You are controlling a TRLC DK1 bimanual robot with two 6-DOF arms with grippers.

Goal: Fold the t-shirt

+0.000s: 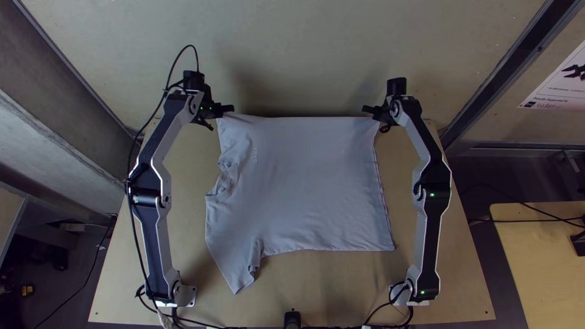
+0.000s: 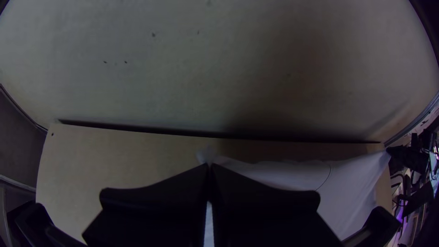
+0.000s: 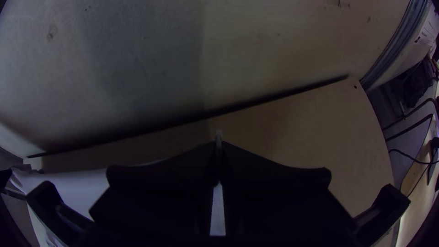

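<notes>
Pale grey cloth t-shirt (image 1: 304, 183) mostly spread on light wooden bench (image 1: 341, 289), far edge taut btwn black wide-fingered L end effector (image 2: 209, 165) & matching R end effector (image 3: 218, 142), each clenched on a corner. Prob. early: no finished fold I can make out, main folds left. Long axis approx. side-to-side, plain hem (image 1: 384, 195) facing R, neck end L, one short sleeve (image 1: 242, 273) pointing nearside
</notes>
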